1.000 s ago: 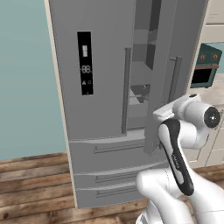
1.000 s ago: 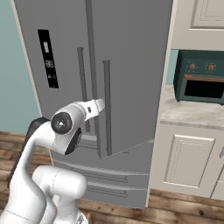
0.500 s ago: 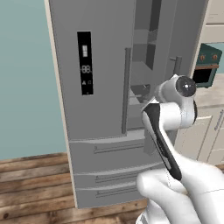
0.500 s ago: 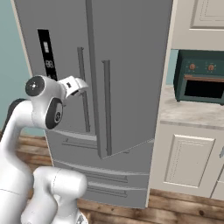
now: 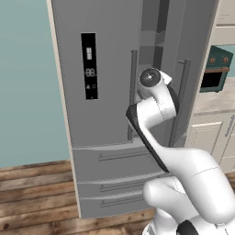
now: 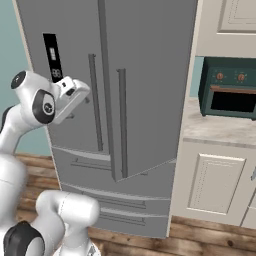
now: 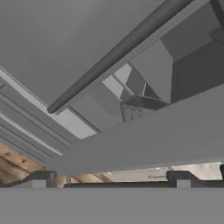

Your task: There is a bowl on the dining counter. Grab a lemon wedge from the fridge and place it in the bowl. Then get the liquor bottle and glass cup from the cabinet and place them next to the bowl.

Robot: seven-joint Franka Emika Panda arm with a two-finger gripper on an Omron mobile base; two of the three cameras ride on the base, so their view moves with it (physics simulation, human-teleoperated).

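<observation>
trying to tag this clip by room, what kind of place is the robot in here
A home kitchen, rendered rather than real. A tall grey fridge with its right door ajar stands in front of the arm, a dark green oven sits on a stone countertop over cream cabinets, and the floor is wood planks.

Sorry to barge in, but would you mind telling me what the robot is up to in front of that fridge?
The white arm is working at the grey fridge. The right-hand door stands partly open, and the gap shows in the left base view. The gripper is raised near the left door's bar handle, jaws open and holding nothing. In the hand view it looks past that handle and the door's edge into the gap. No lemon wedge shows so far, so fetching it is yet to be done.
</observation>
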